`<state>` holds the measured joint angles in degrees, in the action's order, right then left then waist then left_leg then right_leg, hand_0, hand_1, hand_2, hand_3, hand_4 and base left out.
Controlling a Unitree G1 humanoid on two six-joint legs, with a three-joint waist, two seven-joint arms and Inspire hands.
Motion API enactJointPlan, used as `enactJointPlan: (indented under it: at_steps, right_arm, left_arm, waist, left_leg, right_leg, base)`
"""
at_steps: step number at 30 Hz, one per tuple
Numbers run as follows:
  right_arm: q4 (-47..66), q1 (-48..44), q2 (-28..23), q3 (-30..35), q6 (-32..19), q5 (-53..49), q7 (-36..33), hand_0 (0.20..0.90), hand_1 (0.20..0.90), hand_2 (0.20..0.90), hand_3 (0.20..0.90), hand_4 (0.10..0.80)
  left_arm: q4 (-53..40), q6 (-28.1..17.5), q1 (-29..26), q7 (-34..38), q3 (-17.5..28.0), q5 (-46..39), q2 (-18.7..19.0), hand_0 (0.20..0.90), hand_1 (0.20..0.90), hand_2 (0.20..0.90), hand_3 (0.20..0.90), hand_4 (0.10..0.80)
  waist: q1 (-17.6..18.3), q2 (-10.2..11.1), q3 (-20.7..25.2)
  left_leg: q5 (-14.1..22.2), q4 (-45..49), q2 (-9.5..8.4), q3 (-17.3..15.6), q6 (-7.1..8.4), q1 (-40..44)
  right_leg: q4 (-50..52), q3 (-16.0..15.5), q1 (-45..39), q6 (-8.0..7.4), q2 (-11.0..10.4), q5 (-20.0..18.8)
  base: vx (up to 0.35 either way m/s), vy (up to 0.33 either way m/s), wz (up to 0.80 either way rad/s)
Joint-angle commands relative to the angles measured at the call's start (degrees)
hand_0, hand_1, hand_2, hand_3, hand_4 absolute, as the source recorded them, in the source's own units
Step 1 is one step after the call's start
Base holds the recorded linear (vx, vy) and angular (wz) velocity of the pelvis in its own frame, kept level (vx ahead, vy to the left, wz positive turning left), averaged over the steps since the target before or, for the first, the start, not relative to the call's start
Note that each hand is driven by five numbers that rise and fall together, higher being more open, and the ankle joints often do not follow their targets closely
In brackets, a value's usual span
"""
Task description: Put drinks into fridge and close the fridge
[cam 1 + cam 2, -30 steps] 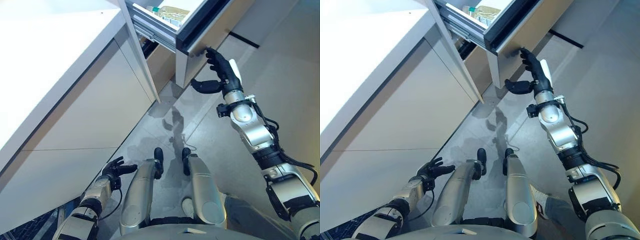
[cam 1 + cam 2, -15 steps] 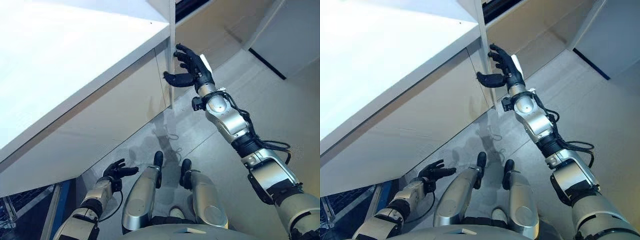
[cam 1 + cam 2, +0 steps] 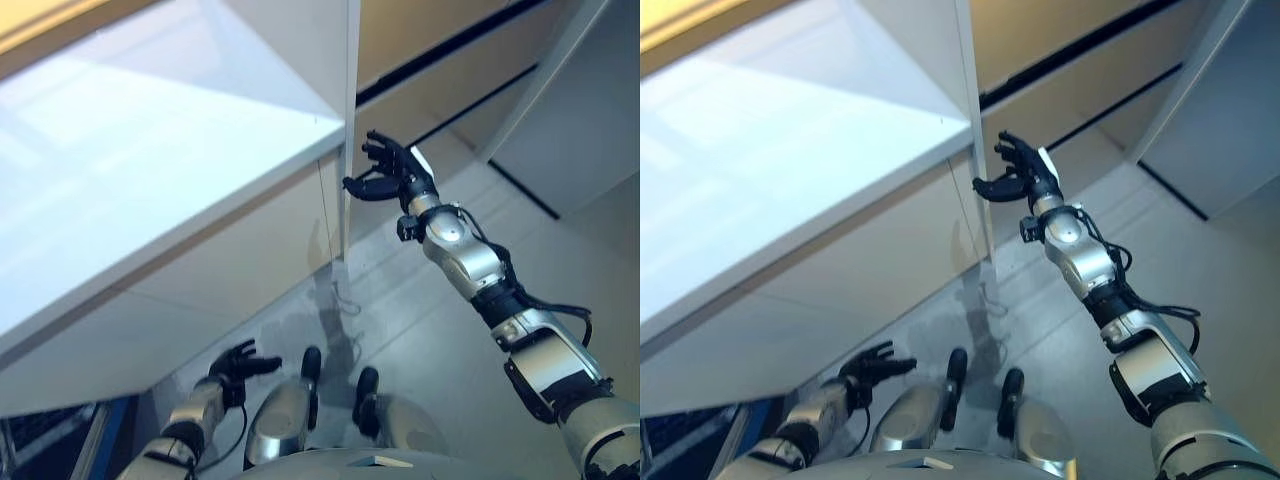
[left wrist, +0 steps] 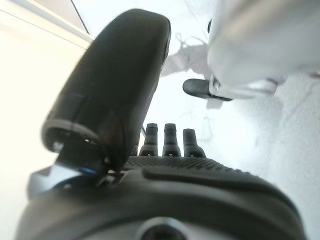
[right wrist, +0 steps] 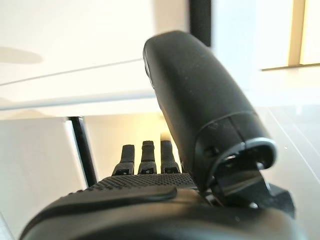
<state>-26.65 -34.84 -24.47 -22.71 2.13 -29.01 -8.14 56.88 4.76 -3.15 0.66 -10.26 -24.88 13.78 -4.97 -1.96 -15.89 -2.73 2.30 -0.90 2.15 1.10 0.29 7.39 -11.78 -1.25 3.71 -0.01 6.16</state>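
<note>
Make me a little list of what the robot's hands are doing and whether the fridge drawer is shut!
right hand: raised by the counter's corner, fingers open, holding nothing
left hand: down beside the left leg, fingers open, holding nothing
fridge drawer: pale front looks flush with the cabinet, so it seems shut
counter: white top, nothing seen on it
drinks: none in view

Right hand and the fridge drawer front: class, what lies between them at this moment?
Nothing. In the left eye view the right hand, fingers spread, is raised beside the closed fridge drawer front with nothing showing between them.
</note>
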Motion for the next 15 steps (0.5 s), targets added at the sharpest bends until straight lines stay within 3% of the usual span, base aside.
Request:
enactJointPlan:
  at_steps: [1,3,6,7,8,10,15]
  right_arm:
    - [2.1,13.8,0.9,6.6,-5.5,8.2,3.0,0.9,0.9,0.9,0.9,0.8]
    - [0.6,23.8,1.6,8.4,-4.1,10.2,3.1,0.9,0.9,0.9,0.9,0.8]
    - [-8.1,31.8,3.4,10.3,-2.2,13.2,4.2,0.9,0.9,0.9,0.9,0.8]
    - [-9.0,32.2,3.5,10.4,-1.3,13.5,3.9,0.9,0.9,0.9,0.9,0.8]
    - [-20.0,34.2,4.0,12.1,-3.6,14.5,5.6,0.9,0.9,0.9,0.9,0.8]
    - [-30.7,35.4,5.3,14.0,-5.0,17.7,7.7,0.9,0.9,0.9,0.9,0.8]
    - [-46.0,37.3,7.7,15.4,0.4,20.2,14.1,0.9,0.9,0.9,0.9,0.8]
  left_arm:
    - [-0.1,-1.6,4.5,0.7,1.1,-1.2,1.5,0.9,0.9,0.9,0.9,0.8]
    - [0.1,-0.3,6.1,-0.7,2.5,-1.9,1.4,0.9,0.9,0.9,0.9,0.8]
    - [2.2,-0.9,6.6,-3.1,3.3,-1.8,1.5,0.9,0.9,0.9,0.9,0.8]
    - [2.5,-0.7,6.5,-3.4,3.3,-1.7,1.6,0.9,0.9,0.9,0.9,0.8]
    - [5.3,-1.6,6.1,-4.5,3.4,-1.1,1.8,0.9,0.9,0.9,0.9,0.8]
    - [8.8,-2.9,5.1,-6.0,3.6,-0.8,1.9,0.9,0.9,0.9,0.9,0.8]
    - [13.7,-4.9,3.7,-7.6,3.5,3.0,1.3,0.9,0.9,0.9,0.9,0.8]
  waist:
    - [2.7,3.8,8.4]
    - [4.3,3.8,9.5]
    - [6.4,4.0,10.2]
    - [6.5,4.0,10.2]
    - [7.1,4.1,10.4]
    - [7.5,4.1,10.5]
    - [7.5,3.9,10.7]
  left_leg:
    - [7.5,0.4,-1.73,-6.2,-2.2,2.3]
    - [7.3,-1.4,-1.49,-6.8,-2.45,3.6]
    - [7.4,-2.5,-1.19,-8.0,-2.6,4.7]
    - [7.4,-2.6,-1.17,-8.1,-2.64,4.8]
    - [7.5,-2.8,-1.07,-8.4,-2.72,5.3]
    - [7.5,-3.3,-0.96,-8.5,-2.84,5.8]
    - [7.1,-4.5,-1.01,-7.8,-2.78,6.5]
  right_leg:
    - [-7.6,3.5,-1.4,-6.85,-3.5,-5.9]
    - [-7.7,4.4,-1.6,-7.16,-3.1,-5.8]
    - [-8.0,5.3,-1.9,-7.43,-2.6,-5.8]
    - [-8.0,5.4,-1.9,-7.45,-2.6,-5.8]
    - [-8.1,5.7,-2.2,-7.52,-2.4,-5.8]
    - [-8.4,5.9,-2.7,-7.45,-2.1,-5.8]
    - [-8.8,5.9,-3.4,-7.34,-1.6,-5.8]
  base:
    - [-0.03,0.019,-0.22]
    - [-0.029,0.007,-0.2]
    - [-0.046,-0.015,-0.31]
    - [-0.044,-0.042,-0.29]
    - [-0.042,-0.044,-0.2]
    - [-0.034,-0.044,-0.16]
    - [-0.028,-0.029,-0.11]
